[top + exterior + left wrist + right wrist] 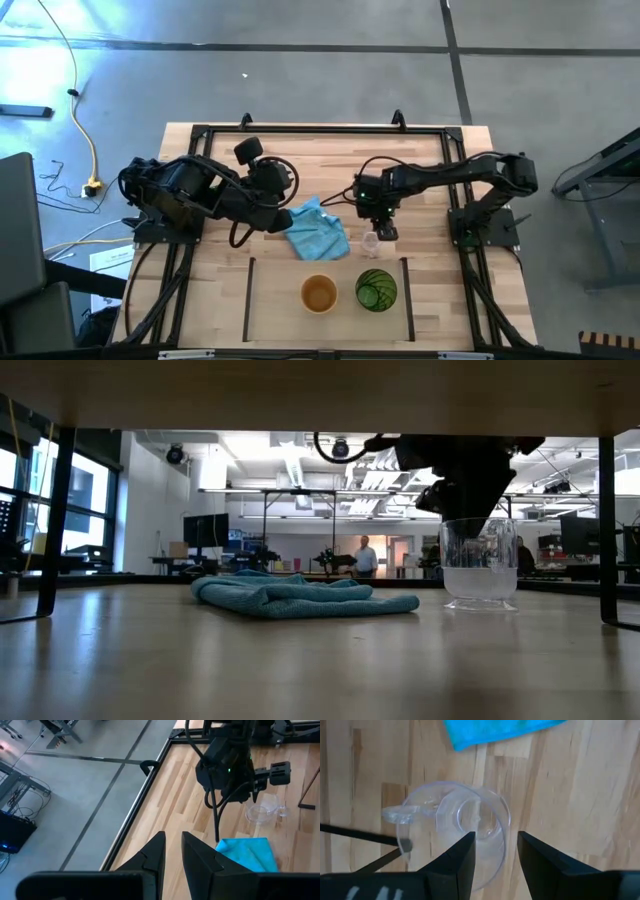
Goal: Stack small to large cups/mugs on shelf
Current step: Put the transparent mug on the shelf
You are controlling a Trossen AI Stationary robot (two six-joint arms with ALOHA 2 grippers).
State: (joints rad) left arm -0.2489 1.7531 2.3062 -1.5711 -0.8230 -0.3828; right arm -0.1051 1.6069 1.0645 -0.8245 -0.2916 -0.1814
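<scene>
I am at the pick-up of the small clear glass (465, 827), the first of 3 cups to handle. My right gripper (495, 851) hangs straight over it with the jaws partly open; 1 finger sits over the glass's inside and the other over or just past its rim, so nothing is gripped yet. The glass stands upright on the surface (440, 180), just beside the light-blue cloth (318, 232) and just outside the marked shelf (270, 300). On top of the shelf, the orange cup (319, 294) and the green tumbler (376, 290) stand side by side, close together but not nested.

My left gripper (172, 851) waits over the left part of the surface beside the cloth, jaws nearly together and holding nothing.

As I judge it, the next move calls for a short drop so the fingers straddle the glass wall, then a gentle close. The wall is thin and slick, so an off-centre pinch could tip it or let it slip. After that comes a lift toward the shelf.
</scene>
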